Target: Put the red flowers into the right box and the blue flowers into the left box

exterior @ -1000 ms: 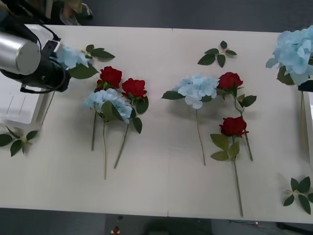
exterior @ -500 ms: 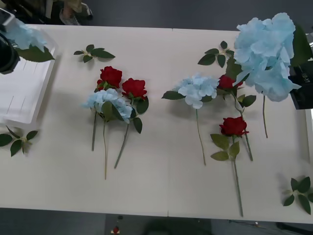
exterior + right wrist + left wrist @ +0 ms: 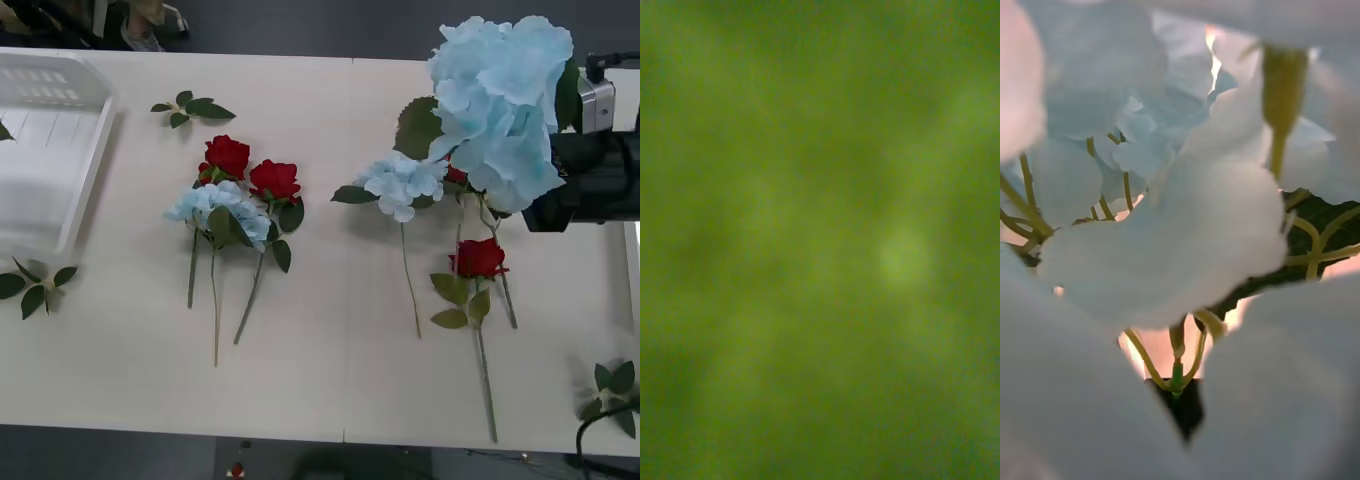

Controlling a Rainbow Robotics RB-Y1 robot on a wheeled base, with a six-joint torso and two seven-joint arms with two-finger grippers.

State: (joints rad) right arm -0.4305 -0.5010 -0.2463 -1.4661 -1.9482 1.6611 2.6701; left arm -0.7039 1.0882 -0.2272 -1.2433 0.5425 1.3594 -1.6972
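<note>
Front view: right arm's pincer (image 3: 560, 190) carrying big blue flower (image 3: 505, 105), raised over surface (image 3: 330, 380) at right, now farther left than half a second ago; jaw state hidden by petals. Right wrist view: blurred green leaf (image 3: 820, 240). Left wrist view: pale, soft petals (image 3: 1165, 247) on thin green stalks pressing close. Left box (image 3: 50, 150), white, ribbed, sitting far left. Red roses (image 3: 250, 170) lying mid-surface.

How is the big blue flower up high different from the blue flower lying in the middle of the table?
The raised blue flower hangs above the table beside the right arm; the middle blue flower lies flat. The raised one looks far bigger in the picture. Both are pale blue clusters with green leaves.
</note>
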